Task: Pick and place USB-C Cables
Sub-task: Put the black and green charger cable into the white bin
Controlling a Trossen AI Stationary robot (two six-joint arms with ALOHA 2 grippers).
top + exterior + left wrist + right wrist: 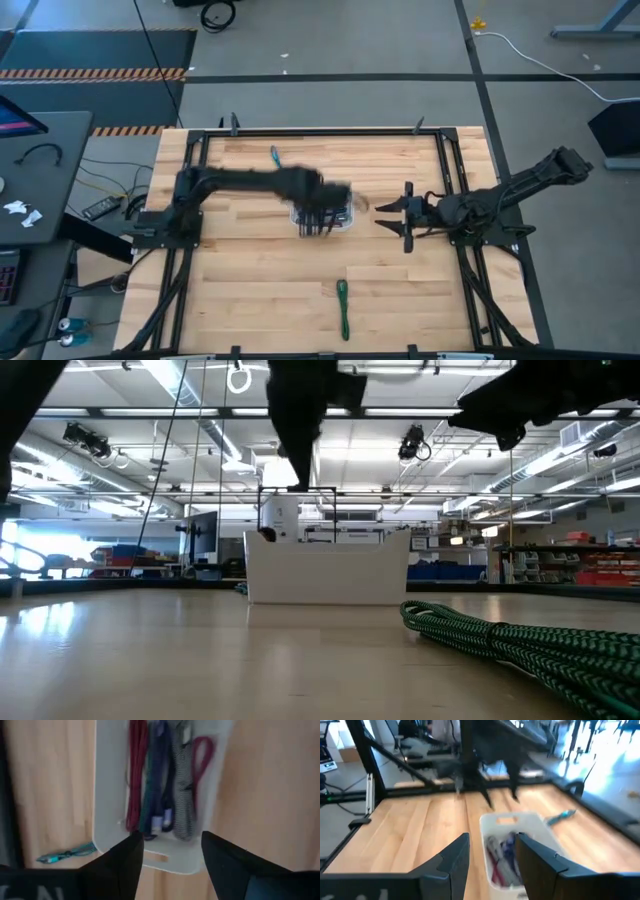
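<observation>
A white tray stands mid-table and holds several bundled USB-C cables in dark red, blue-teal, grey braid and magenta. A green braided cable lies on the wood near the near edge, also seen in the low view. A teal cable lies near the far edge. My left gripper hangs open above the tray, fingers pointing down, touching nothing. My right gripper is open, just right of the tray, and faces it.
Black frame rails run along the table's left, right and far sides. Bare wood lies left of the tray and between the tray and the near edge. The teal cable shows beside the tray in the left wrist view. Desks and floor cables surround the table.
</observation>
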